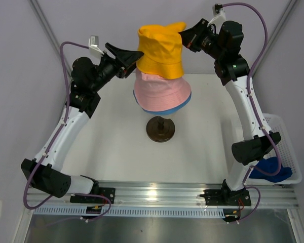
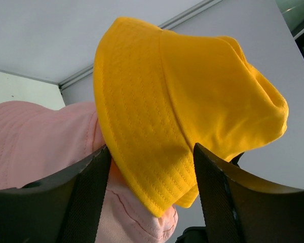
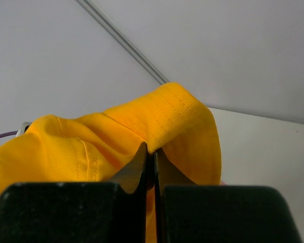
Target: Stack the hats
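Note:
A yellow-orange hat [image 1: 160, 50] hangs tilted over a pink hat [image 1: 161, 93], which sits on a light blue hat [image 1: 167, 110] whose rim alone shows. My right gripper [image 1: 185, 36] is shut on the yellow hat's brim [image 3: 177, 109] at its upper right. My left gripper [image 1: 130, 58] stands open at the hat's left side. In the left wrist view the yellow brim [image 2: 157, 167] hangs between its fingers [image 2: 88, 177] without being pinched, with the pink hat [image 2: 35, 142] just behind. A navy blue hat [image 1: 270, 169] lies in the basket at the right.
The stacked hats hang in the air above an empty stand with a dark brown round base [image 1: 160, 129] at mid-table. A white basket [image 1: 289, 147] sits at the table's right edge beside the right arm. Pale walls close in the left, back and right.

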Controlling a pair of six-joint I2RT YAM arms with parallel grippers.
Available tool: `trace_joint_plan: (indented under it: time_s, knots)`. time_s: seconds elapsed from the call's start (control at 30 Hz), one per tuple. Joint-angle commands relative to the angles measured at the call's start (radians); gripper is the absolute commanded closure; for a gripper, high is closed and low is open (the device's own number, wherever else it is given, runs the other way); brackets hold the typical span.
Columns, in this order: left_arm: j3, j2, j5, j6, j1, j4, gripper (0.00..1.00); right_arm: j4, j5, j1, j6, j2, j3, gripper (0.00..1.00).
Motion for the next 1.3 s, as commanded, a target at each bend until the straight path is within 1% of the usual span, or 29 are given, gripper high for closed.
trace_joint_plan:
  time_s: [0.0,0.03,0.07,0.1,0.13,0.17,0.2,0.27,0.33,0.37,0.43,0.47,0.5,0.53,0.57,0.63,0.77,0.8,0.9,0.93,1.0,1.03,1.07,1.1,1.13,1.17,1.2,1.23,1.27]
  knots:
    - [0.065,0.015,0.031,-0.023,-0.010,0.063,0.32,0.078,-0.032,0.011,0.016,-0.002,-0.011,1.00]
    - [0.066,0.016,0.028,-0.031,-0.011,0.074,0.36,0.087,-0.033,0.013,0.020,-0.001,-0.013,1.00]
    - [0.059,0.016,0.028,-0.037,-0.011,0.085,0.50,0.089,-0.036,0.011,0.022,-0.001,-0.015,1.00]
    - [0.055,0.015,0.026,-0.040,-0.010,0.093,0.58,0.090,-0.035,0.011,0.022,-0.001,-0.016,1.00]
    - [0.057,0.013,0.018,-0.042,-0.010,0.096,0.65,0.089,-0.035,0.011,0.022,0.001,-0.016,1.00]
    - [0.058,0.012,0.018,-0.043,-0.010,0.096,0.77,0.089,-0.035,0.011,0.020,0.001,-0.016,1.00]
    - [0.058,0.010,0.015,-0.042,-0.010,0.091,0.86,0.087,-0.035,0.013,0.017,0.002,-0.015,1.00]
    - [0.051,-0.011,-0.006,-0.040,-0.008,0.074,0.99,0.080,-0.030,0.011,0.008,0.002,-0.015,1.00]
    - [0.028,-0.037,-0.037,-0.033,-0.008,0.039,0.99,0.067,-0.020,0.013,-0.001,0.001,-0.016,1.00]
    - [0.017,-0.077,-0.079,-0.034,-0.008,0.024,0.99,0.064,-0.018,0.013,-0.010,0.001,-0.018,1.00]
    - [-0.038,-0.125,-0.136,-0.034,-0.008,-0.032,0.99,0.057,-0.012,0.011,-0.015,0.002,-0.021,1.00]
    - [-0.056,-0.149,-0.188,-0.039,-0.008,-0.045,0.99,0.057,-0.012,0.011,-0.020,0.004,-0.024,1.00]
    - [-0.075,-0.201,-0.204,-0.046,-0.008,-0.052,0.99,0.053,-0.015,0.013,-0.026,0.004,-0.025,1.00]
    - [-0.131,-0.224,-0.219,-0.052,-0.008,-0.058,0.99,0.049,-0.017,0.011,-0.029,0.002,-0.027,1.00]
    - [-0.142,-0.244,-0.250,-0.054,-0.010,-0.076,0.99,0.046,-0.017,0.013,-0.032,0.002,-0.031,1.00]
    - [-0.193,-0.289,-0.267,-0.051,-0.014,-0.104,0.99,0.056,-0.023,0.013,-0.035,-0.004,-0.044,1.00]
    - [-0.222,-0.289,-0.264,-0.049,-0.022,-0.124,0.99,0.072,-0.038,0.011,-0.040,-0.019,-0.085,1.00]
    - [-0.230,-0.283,-0.259,-0.052,-0.025,-0.131,0.99,0.072,-0.038,0.011,-0.044,-0.021,-0.097,0.98]
    - [-0.257,-0.268,-0.253,-0.083,-0.045,-0.116,0.99,0.046,-0.017,0.011,-0.076,-0.030,-0.113,0.85]
    - [-0.262,-0.256,-0.249,-0.094,-0.045,-0.115,0.99,0.037,-0.009,0.013,-0.093,-0.031,-0.114,0.74]
    - [-0.268,-0.246,-0.241,-0.112,-0.046,-0.110,0.99,0.020,0.008,0.008,-0.105,-0.033,-0.113,0.59]
    - [-0.264,-0.243,-0.247,-0.115,-0.056,-0.111,0.99,0.001,0.013,0.004,-0.109,-0.037,-0.113,0.43]
    - [-0.264,-0.242,-0.255,-0.112,-0.062,-0.111,0.99,-0.008,0.014,-0.009,-0.109,-0.045,-0.113,0.37]
    - [-0.258,-0.243,-0.267,-0.102,-0.075,-0.113,0.99,-0.016,0.020,-0.018,-0.101,-0.053,-0.116,0.34]
    - [-0.259,-0.243,-0.281,-0.096,-0.082,-0.113,0.99,-0.014,0.022,-0.032,-0.089,-0.066,-0.140,0.27]
    - [-0.261,-0.246,-0.282,-0.091,-0.086,-0.105,0.99,0.000,0.014,-0.047,-0.045,-0.103,-0.168,0.23]
    - [-0.262,-0.245,-0.281,-0.076,-0.092,-0.093,0.99,0.057,0.003,-0.085,-0.015,-0.128,-0.200,0.22]
    - [-0.261,-0.243,-0.279,-0.066,-0.095,-0.090,0.99,0.099,-0.007,-0.108,0.020,-0.158,-0.290,0.21]
    - [-0.259,-0.240,-0.278,-0.056,-0.097,-0.084,0.99,0.142,-0.027,-0.128,0.087,-0.224,-0.342,0.21]
